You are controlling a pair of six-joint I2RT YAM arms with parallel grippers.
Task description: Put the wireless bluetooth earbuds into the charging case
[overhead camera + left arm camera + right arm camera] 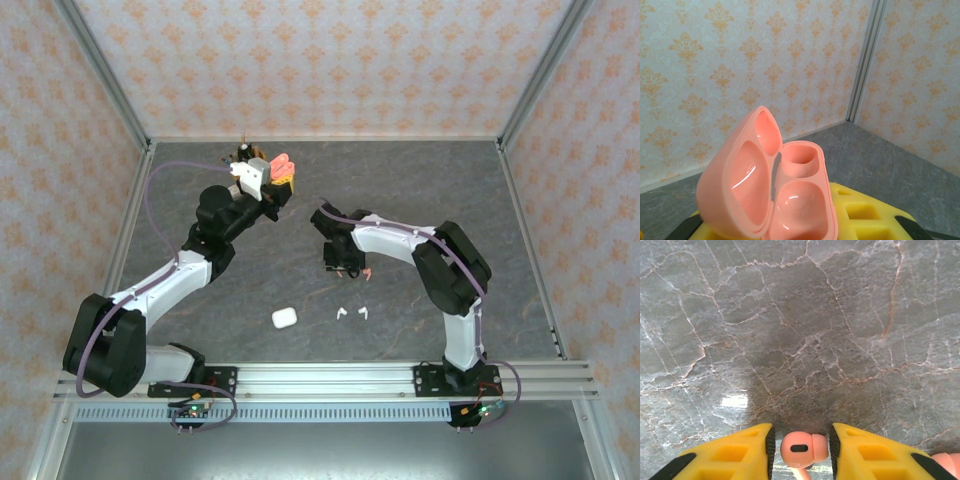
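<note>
Gripper (801, 432), right arm, part-open, flanking pink earbud (803, 449)

Left arm (165, 280) and right arm (440, 260): white shells, black joints. Purple cable (150, 200) runs back from left gripper (278, 178), another from right gripper (350, 268). Black base plates (195, 380) on silver rail (330, 380). Fingers (735, 457) yellow, black-edged, square recesses.

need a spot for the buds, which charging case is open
The salmon-pink case in the left end effector: lid swung back, both wells exposed. The white case on the table is shut.
</note>
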